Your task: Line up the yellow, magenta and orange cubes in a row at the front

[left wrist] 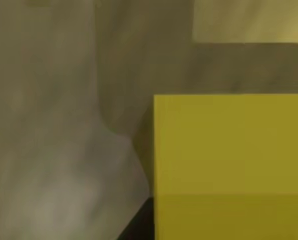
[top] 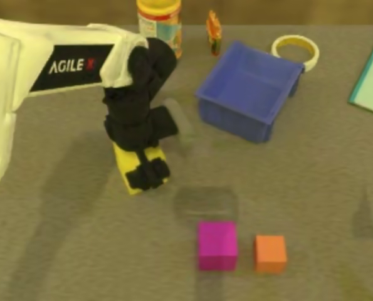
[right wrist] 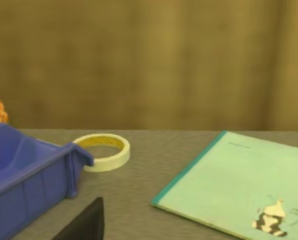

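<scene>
- So the left gripper point(top: 147, 172) on the white AgileX arm is down over the large matte yellow cube point(top: 131, 164), left of the table's middle, with black fingers on both sides pinching it.
- Left wrist view is mostly that yellow cube point(left wrist: 231, 165) filling the lower part of the frame, grey tabletop point(left wrist: 48, 150) beside it.
- The mid-sized matte magenta cube point(top: 217, 245) sits near the front edge, a bit right of centre.
- The small matte orange cube point(top: 270, 253) is just beside it on the right, small gap, not touching. Those two make a rough row; the yellow one is further back and to the left.
- Behind them: blue open plastic box point(top: 249, 91), a roll of pale yellow tape point(top: 295, 51) at its back right corner, a yellow-lidded jar point(top: 159, 25) and a small orange figure point(top: 214, 31) along the back edge.
- A teal-edged green booklet point(top: 371, 72) lies at the right edge.
- Right gripper isn't visible from the top; its wrist view only shows a dark sliver point(right wrist: 83, 225), so I can't tell whether it's spread or closed.
</scene>
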{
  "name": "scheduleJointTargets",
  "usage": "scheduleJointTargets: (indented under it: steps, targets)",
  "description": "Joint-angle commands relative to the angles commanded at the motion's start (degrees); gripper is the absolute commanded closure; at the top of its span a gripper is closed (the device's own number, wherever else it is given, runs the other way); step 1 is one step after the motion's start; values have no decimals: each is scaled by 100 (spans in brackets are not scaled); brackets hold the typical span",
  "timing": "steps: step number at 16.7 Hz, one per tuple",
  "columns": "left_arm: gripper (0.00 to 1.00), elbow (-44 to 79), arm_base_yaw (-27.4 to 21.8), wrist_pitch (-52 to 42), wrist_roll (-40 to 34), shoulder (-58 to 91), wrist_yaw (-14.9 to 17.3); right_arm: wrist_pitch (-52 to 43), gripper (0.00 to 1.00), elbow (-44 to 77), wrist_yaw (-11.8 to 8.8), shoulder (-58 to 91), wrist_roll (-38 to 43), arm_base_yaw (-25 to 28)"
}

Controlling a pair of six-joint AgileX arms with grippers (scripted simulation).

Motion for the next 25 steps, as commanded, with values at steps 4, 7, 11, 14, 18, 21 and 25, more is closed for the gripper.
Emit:
scheduleJointTargets:
  steps: [4, 7, 11, 14, 18, 21, 25]
  targets:
    - [100, 0, 0, 0, 0, 0, 0, 0, 0, 0, 0, 0, 0, 0]
    - [100, 0, 0, 0, 0, 0, 0, 0, 0, 0, 0, 0, 0, 0]
    - [100, 0, 0, 0, 0, 0, 0, 0, 0, 0, 0, 0, 0, 0]
    - [100, 87, -8, -126, -8, -81, 31, 0, 0, 0, 0, 0, 0, 0]
    - [100, 572, 45, -858, -12, -301, 34, 0, 0, 0, 0, 0, 0, 0]
    - [100, 885, 86, -1338, -20, -475, 24, 0, 0, 0, 0, 0, 0, 0]
    - [100, 906, 57, -1370, -11, -479, 20, 0, 0, 0, 0, 0, 0, 0]
